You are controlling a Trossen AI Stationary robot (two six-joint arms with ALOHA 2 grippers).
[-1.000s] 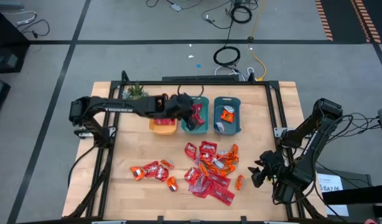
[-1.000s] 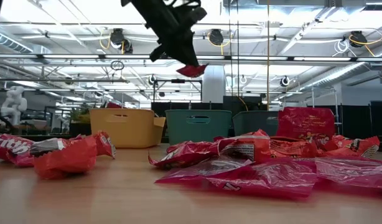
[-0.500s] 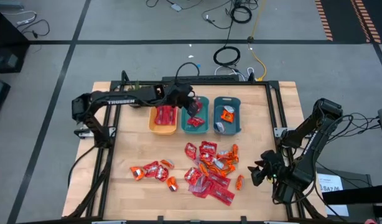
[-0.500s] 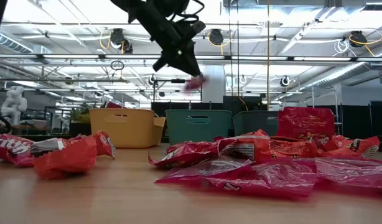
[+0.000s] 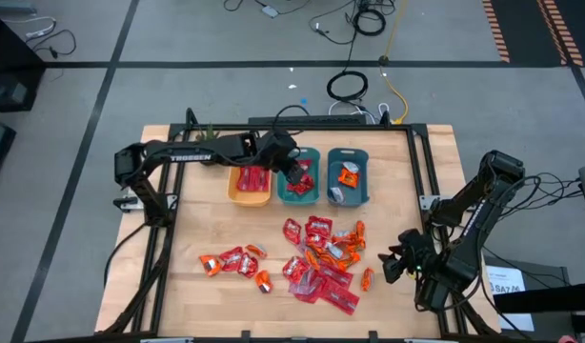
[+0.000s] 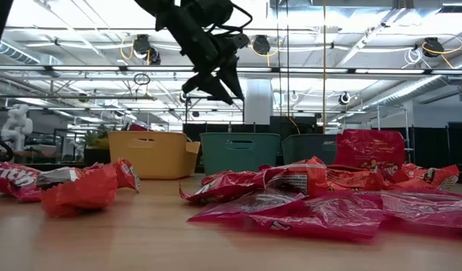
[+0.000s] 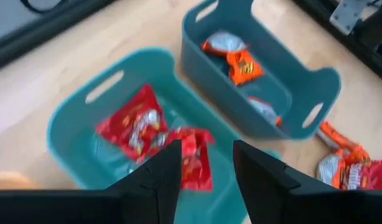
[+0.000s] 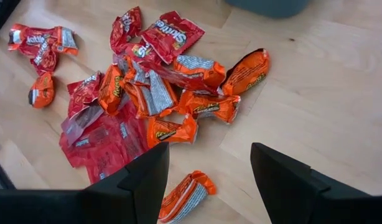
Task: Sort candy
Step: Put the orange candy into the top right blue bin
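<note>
Candy in red and orange wrappers lies in a pile (image 5: 321,257) on the wooden table, with a smaller group (image 5: 233,260) to its left. At the far side a yellow bin (image 5: 250,183), a middle teal bin (image 5: 299,183) and a right teal bin (image 5: 348,176) stand in a row. My left gripper (image 5: 294,171) hangs open above the middle bin, with nothing between its fingers (image 7: 204,149). Red packets (image 7: 141,124) lie in the bin below it. My right gripper (image 5: 395,267) waits open near the table's right edge, beside the pile (image 8: 147,93).
The right teal bin (image 7: 265,81) holds orange wrapped pieces (image 7: 234,59), and the yellow bin holds red packets. A black frame (image 5: 421,181) runs round the table's edges. Bare wood (image 5: 207,219) lies between the bins and the candy.
My left gripper has opened and let go of a red packet, which has dropped into the middle teal bin. The left arm has swung toward the far edge, uncovering the yellow bin, while its gripper stays above the middle bin.
</note>
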